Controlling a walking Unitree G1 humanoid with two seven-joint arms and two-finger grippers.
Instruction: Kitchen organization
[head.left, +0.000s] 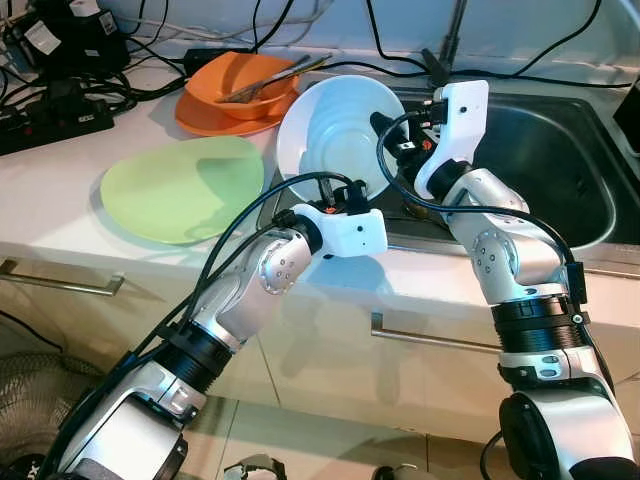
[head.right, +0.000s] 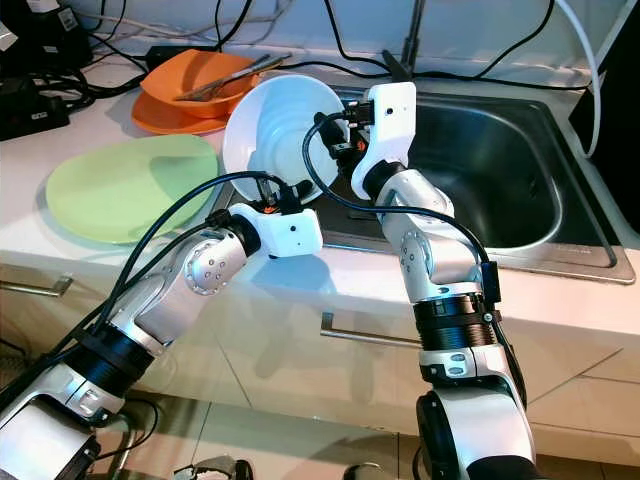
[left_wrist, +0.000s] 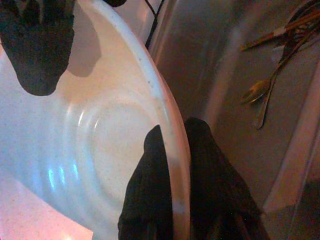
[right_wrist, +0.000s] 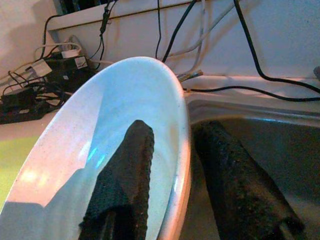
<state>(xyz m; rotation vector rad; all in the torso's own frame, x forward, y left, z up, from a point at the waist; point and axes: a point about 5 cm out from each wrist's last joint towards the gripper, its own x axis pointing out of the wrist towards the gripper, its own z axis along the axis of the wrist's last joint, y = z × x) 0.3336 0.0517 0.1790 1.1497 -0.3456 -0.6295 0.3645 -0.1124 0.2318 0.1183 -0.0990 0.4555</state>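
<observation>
Left end effector pinches the white bowl's (head.left: 335, 135) rim below, right end effector (right_wrist: 172, 165) is open around it above; likely ceramic, stiff, slippery, breakable

A plate (head.left: 185, 185) lies flat on the counter (head.left: 60, 215), left of the sink (head.left: 560, 170). Behind it a bowl (head.left: 240, 82) sits on another plate (head.left: 205, 118), with utensils (head.left: 270, 80) resting in the bowl. A large bowl (head.left: 335, 135) stands tilted at the sink's left edge, between the left gripper (left_wrist: 175, 165) in front and the right gripper (right_wrist: 175, 165) behind. Cables (head.left: 60, 90) lie at the counter's back left
</observation>
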